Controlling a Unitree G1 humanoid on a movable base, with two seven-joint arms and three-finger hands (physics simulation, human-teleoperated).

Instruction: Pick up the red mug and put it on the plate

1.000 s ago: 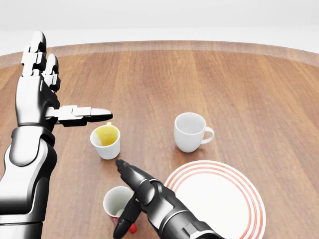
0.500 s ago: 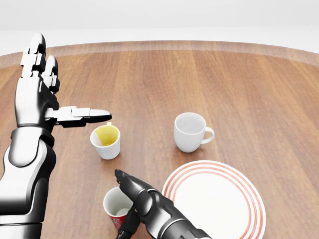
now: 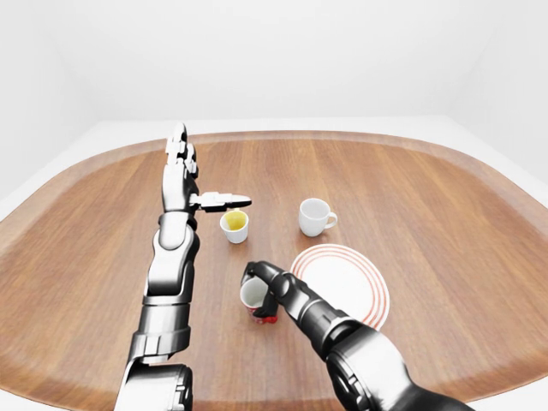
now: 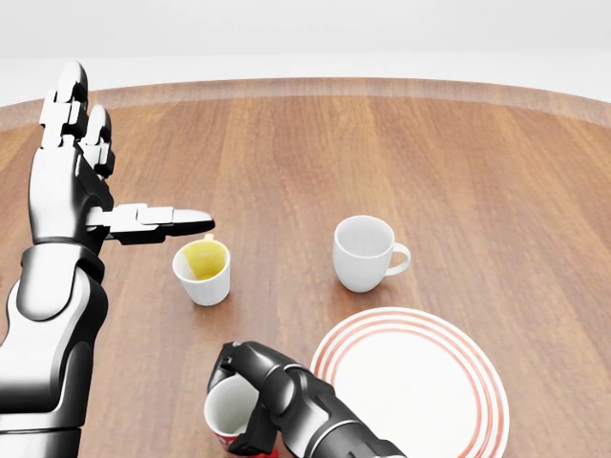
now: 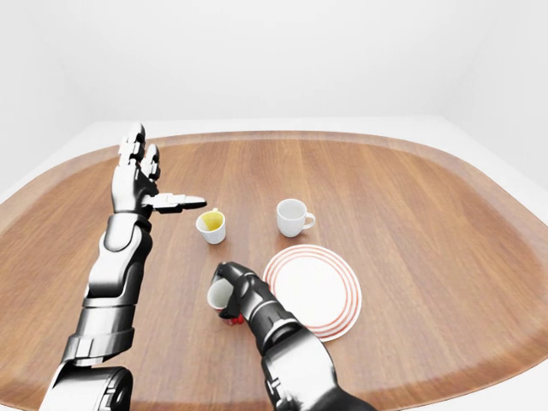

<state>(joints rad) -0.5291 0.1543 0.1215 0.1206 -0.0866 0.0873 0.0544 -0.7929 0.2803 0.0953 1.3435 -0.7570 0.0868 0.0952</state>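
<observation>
Red mug (image 4: 232, 412) in the grasp of the right hand (image 4: 256, 391), low on the wooden table (image 4: 458, 162) near the bottom edge of the head view. The dark fingers (image 3: 254, 273) curl over the mug's rim and down its right side, closing round it; the mug's white interior faces up and to the left, so the mug appears tilted, and a patch of its red body shows beneath the fingers at the base. Whether the base touches the table cannot be told.

Just to the right of the hand lies the plate (image 4: 477, 382), white with red concentric rings at its rim, flat on the table and bare. The mug stands beside the plate, not on it.

Above the plate in the head view stands a white mug (image 4: 363, 252), upright, its handle pointing right. To its left, well apart from it, stands a white cup with a yellow interior (image 4: 202, 270), also upright.

The left hand (image 4: 81, 186) is raised above the table at the left of the view, fingers extended upward and its thumb stretched out sideways to the right, ending just above the yellow-lined cup. It grasps nothing and its fingers are spread.
</observation>
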